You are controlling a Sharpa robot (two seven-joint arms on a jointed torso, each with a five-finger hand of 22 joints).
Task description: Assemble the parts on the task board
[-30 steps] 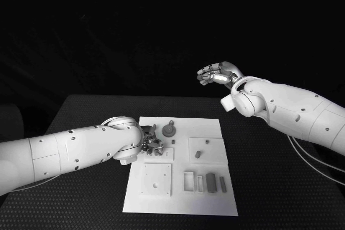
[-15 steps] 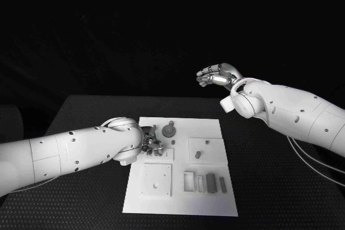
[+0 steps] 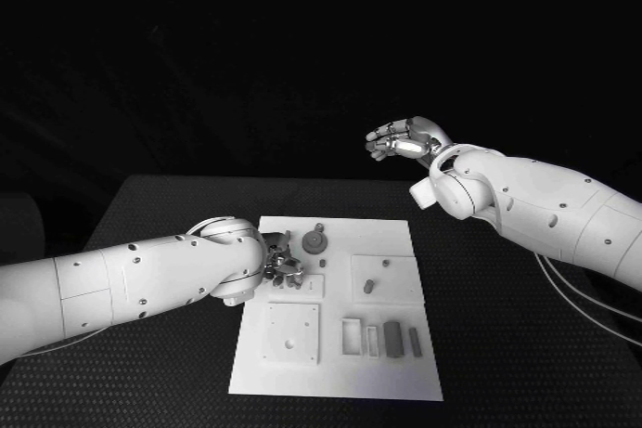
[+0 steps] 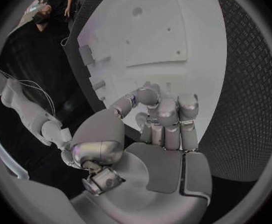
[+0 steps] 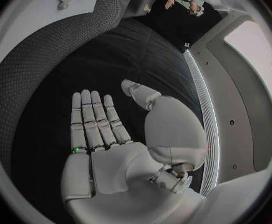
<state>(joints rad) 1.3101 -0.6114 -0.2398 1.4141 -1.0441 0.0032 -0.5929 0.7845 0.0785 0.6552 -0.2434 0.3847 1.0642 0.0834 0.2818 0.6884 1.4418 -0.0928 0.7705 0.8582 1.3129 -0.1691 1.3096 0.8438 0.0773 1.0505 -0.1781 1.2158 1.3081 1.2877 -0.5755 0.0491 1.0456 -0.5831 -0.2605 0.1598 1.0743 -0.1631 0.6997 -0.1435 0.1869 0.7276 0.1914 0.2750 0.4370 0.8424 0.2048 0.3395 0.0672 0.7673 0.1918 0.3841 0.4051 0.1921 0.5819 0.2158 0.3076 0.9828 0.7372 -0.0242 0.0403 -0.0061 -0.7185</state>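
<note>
1. Left silver hand [image 3: 280,265] rests at the white rectangular task board's [image 3: 335,372] left edge, fingers curled down; whether it grips anything cannot be told.
2. Small grey round part [image 3: 315,240] lies just beside it.
3. Right silver hand [image 3: 405,137] is raised well beyond the board, fingers extended, holding nothing.

A black table [image 3: 160,214] with a bumpy top is seen. Thin white cables [image 3: 582,293] hang from the arms above it.
</note>
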